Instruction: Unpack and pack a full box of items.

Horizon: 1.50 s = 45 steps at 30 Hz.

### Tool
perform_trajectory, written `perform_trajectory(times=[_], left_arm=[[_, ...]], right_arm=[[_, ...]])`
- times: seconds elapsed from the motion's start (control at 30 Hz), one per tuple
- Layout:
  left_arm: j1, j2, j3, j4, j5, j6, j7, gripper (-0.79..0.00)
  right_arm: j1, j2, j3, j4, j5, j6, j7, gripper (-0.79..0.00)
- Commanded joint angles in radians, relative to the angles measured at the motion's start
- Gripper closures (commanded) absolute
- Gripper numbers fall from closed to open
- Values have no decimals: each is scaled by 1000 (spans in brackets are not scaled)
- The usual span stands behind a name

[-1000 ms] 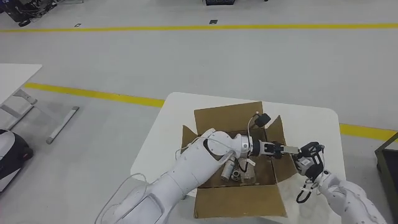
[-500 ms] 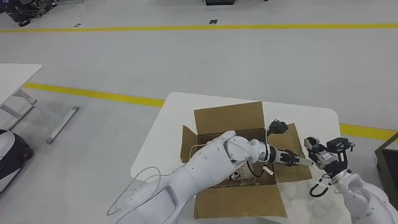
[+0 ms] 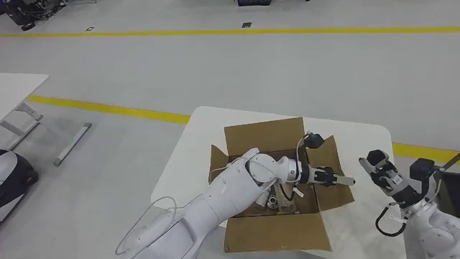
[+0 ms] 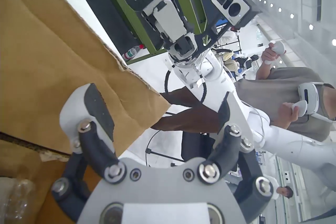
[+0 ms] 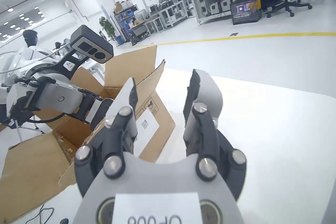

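Note:
An open cardboard box (image 3: 269, 180) stands on the white table (image 3: 359, 140) with its flaps spread outward. A clear plastic package, a pale cylinder and a small round part lie inside it. My left gripper (image 3: 341, 180) is open above the box's right flap (image 3: 336, 191); in the left wrist view that gripper (image 4: 160, 114) has one finger (image 4: 90, 104) against the flap (image 4: 52, 57). My right gripper (image 3: 381, 170) hangs open and holds nothing over the table, right of the box. The right wrist view shows the right gripper (image 5: 162, 96), the box (image 5: 126, 70) and the left gripper (image 5: 101, 107) at the flap.
A green metal frame (image 3: 449, 180) stands just past the table's right edge. Bare table lies right of and behind the box. A label (image 5: 147, 122) is stuck on the outside of the box's right side wall.
My right gripper has pulled back to the right, away from the box flap. My left gripper has moved outward over the right flap, which now lies lower and flatter.

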<state>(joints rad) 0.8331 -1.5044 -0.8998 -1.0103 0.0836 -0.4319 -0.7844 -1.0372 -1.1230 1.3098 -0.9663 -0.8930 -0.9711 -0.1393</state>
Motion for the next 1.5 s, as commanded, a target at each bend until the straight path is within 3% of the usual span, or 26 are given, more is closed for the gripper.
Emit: perform_trajectory(times=[0.0, 0.3, 0.57, 0.67, 0.73, 0.83, 0.87, 1.3, 1.47], left_arm=[[49, 21, -38, -84, 27, 17, -12, -785], [303, 104, -218, -443, 188, 136, -43, -785], [413, 140, -307, -546, 336, 227, -7, -785], [426, 145, -308, -564, 386, 259, 6, -785], [431, 148, -302, -570, 415, 289, 10, -785], [430, 149, -284, -570, 454, 323, 17, -785], [428, 149, -278, -567, 459, 332, 15, -785], [386, 148, -205, -508, 592, 459, 34, -785], [381, 149, -201, -503, 606, 483, 42, -785]], right_arm=[[2, 2, -1, -18, 19, -11, 46, -785], [38, -4, -63, -90, 125, 12, 276, -782], [78, -15, -147, -128, 208, 88, 495, -785], [86, -17, -164, -114, 222, 108, 533, -613], [89, -18, -170, -98, 230, 125, 549, -348], [90, -18, -178, -71, 243, 130, 567, -55], [90, -19, -182, -63, 248, 128, 570, 0], [44, -37, -208, 40, 441, 75, 480, 0], [15, -40, -198, 45, 508, 97, 440, 0]])
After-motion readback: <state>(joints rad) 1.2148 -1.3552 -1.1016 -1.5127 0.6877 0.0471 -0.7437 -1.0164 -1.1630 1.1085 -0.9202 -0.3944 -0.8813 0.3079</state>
